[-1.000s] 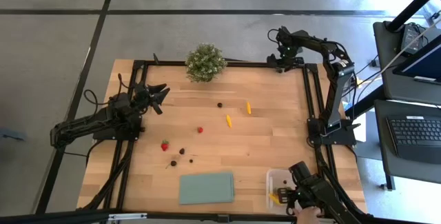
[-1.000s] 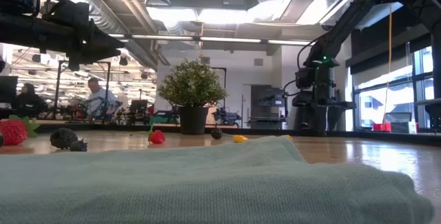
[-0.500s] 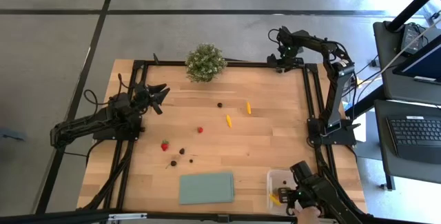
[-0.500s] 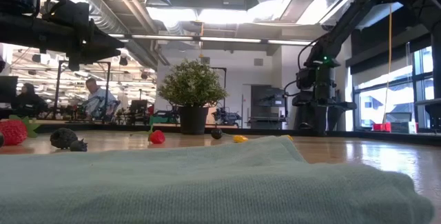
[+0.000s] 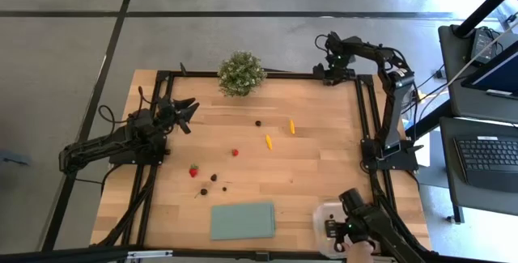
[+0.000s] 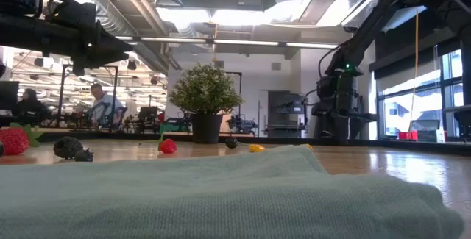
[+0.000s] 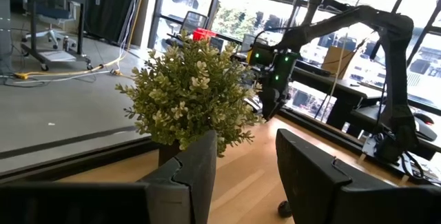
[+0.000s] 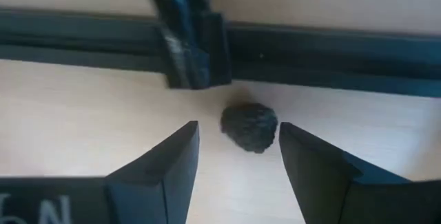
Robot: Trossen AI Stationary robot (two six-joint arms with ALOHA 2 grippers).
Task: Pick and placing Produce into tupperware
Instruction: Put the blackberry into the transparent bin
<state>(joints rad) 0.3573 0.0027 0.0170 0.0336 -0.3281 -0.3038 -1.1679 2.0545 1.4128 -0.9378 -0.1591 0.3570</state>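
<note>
My right gripper [image 5: 330, 70] hangs over the table's far right corner, pointing down and open. Its fingers stand on either side of a dark round berry [image 8: 249, 127] that lies on the wood just short of the black frame rail [image 8: 193, 38]. My left gripper [image 5: 184, 109] waits open at the table's left, level, facing the plant. More produce lies mid-table: a strawberry [image 5: 193, 170], a smaller one [image 5: 235, 152], dark berries [image 5: 214, 177] and two yellow pieces [image 5: 268, 142]. The clear tupperware [image 5: 326, 214] sits at the near right corner.
A potted plant [image 5: 240, 73] stands at the far edge. A pale-green sheet [image 5: 243, 220] lies by the near edge. A person's hand [image 5: 356, 248] and a dark object [image 5: 360, 222] are at the tupperware. Black frame rails run along the table's sides.
The tupperware at the near right corner has shifted a little under the person's hand. The yellow piece seen in it before no longer shows. My left arm has kept still; my right gripper has sunk slightly.
</note>
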